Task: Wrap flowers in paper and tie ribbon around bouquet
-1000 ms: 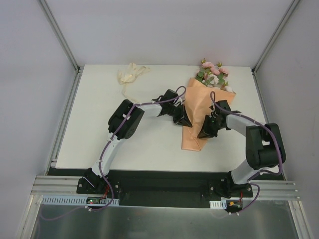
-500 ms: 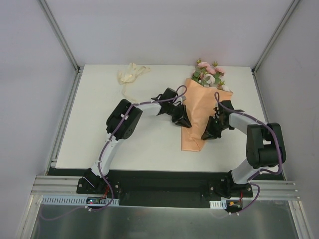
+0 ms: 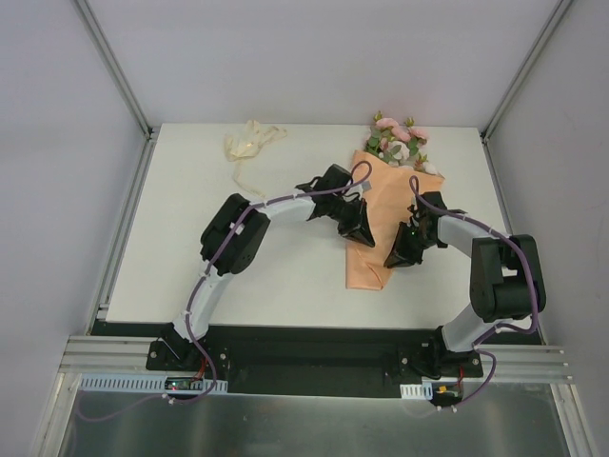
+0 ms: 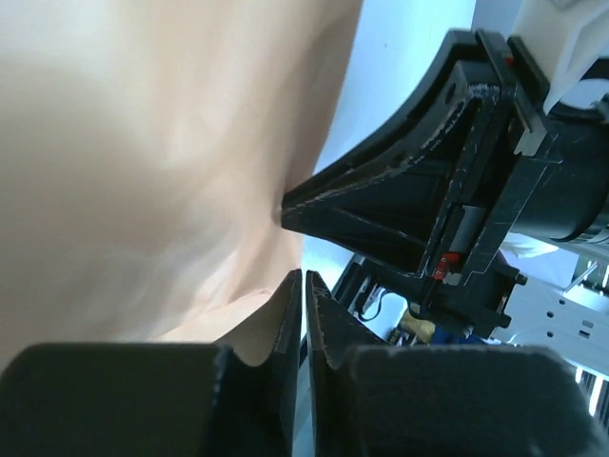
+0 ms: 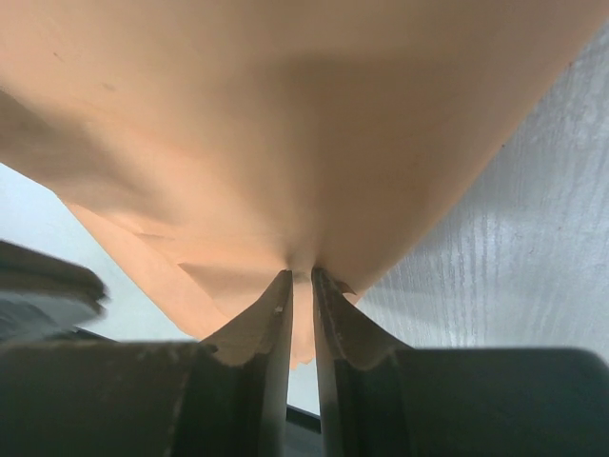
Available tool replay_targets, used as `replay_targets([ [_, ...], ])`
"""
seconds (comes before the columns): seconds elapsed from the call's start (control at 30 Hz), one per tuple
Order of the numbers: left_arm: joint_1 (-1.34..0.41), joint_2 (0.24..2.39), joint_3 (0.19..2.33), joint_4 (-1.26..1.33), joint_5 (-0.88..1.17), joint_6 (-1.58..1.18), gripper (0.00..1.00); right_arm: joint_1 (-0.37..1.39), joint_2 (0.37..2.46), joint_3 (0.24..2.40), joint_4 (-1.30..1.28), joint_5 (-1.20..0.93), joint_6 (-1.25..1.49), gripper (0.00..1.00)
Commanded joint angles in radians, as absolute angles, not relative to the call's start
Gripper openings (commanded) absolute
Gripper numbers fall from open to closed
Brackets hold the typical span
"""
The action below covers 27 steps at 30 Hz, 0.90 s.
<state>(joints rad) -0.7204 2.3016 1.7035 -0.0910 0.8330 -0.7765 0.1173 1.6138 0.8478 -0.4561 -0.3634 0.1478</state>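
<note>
Your right gripper [image 5: 301, 274] is pinching a fold of the paper [image 5: 285, 124]. In its wrist view the jaws are standing almost together, and the peach sheet is puckering into the narrow slit at their tips. It is working at the right-hand edge of the cone, close to its pointed end.

Your left gripper [image 4: 303, 278] is over the paper on the opposite side with its jaws drawn nearly closed. The paper's edge shows at the tips. I cannot tell whether any of it is actually caught between them, only brushing past or clear of them. The two grippers are facing each other across the wrap, close together but apart.

The bouquet [image 3: 381, 209] is lying on the table [image 3: 285, 276] between them, toward the right. Its pointed end is aiming at the arm bases, and the flowers [image 3: 400, 143] are poking out of the far open end. By the look of it the wrapping is largely finished, and you are now mainly holding or tightening the cone.

The ribbon [image 3: 249, 143] is sitting loosely bunched at the far left of the table, well apart from the bouquet, with nothing touching it. Fetching it and tying it around the cone is the part of the task not yet begun.
</note>
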Motion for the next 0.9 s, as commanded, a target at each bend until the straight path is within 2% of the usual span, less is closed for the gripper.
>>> replay_targets([
  [0.0,-0.768,2.353,1.741,-0.100,0.865,-0.810,0.00,0.114,1.615,0.877,-0.495,-0.353,0.135,0.18],
  [0.27,-0.765,2.370,1.611,-0.100,0.756,-0.825,0.00,0.063,1.647,0.910,-0.492,-0.374,0.178,0.16],
  [0.43,-0.765,2.372,1.575,-0.098,0.741,-0.825,0.00,0.005,1.707,0.977,-0.502,-0.396,0.221,0.09],
  [0.87,-0.762,2.362,1.574,-0.098,0.762,-0.818,0.00,-0.069,1.851,1.137,-0.565,-0.311,0.273,0.07],
])
